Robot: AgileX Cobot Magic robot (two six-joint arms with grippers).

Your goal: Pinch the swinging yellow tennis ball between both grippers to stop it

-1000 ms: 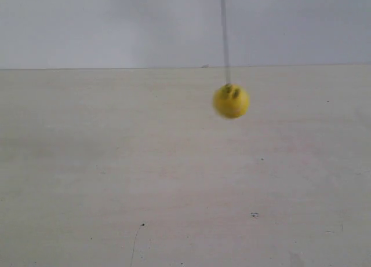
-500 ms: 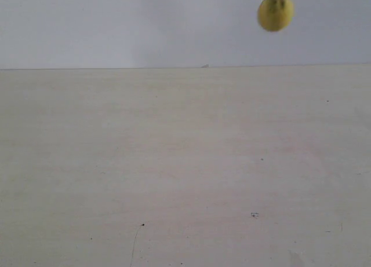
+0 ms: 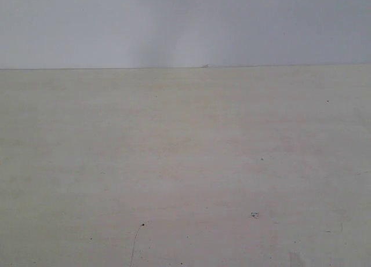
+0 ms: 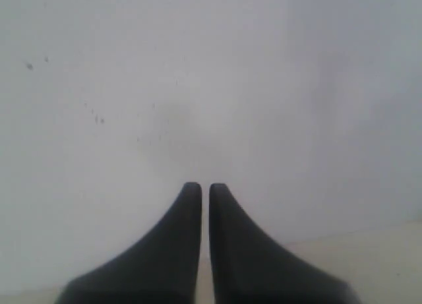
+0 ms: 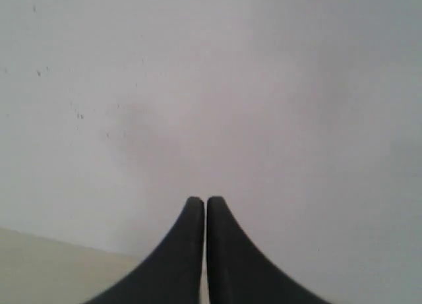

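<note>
The yellow tennis ball and its string are out of view in every frame. Neither arm shows in the exterior view. My left gripper (image 4: 205, 185) is shut, its two black fingers side by side with only a thin slit between them and nothing held, pointing at a pale wall. My right gripper (image 5: 200, 200) is shut the same way, empty, also facing the wall.
A pale wooden table (image 3: 185, 174) fills the lower part of the exterior view, meeting a grey-white wall (image 3: 185, 24) at a straight back edge. A strip of the table (image 5: 46, 268) shows beside the right gripper's fingers.
The ball swung upward and to the right, from mid-frame to the top edge, and has now left the exterior view altogether.
</note>
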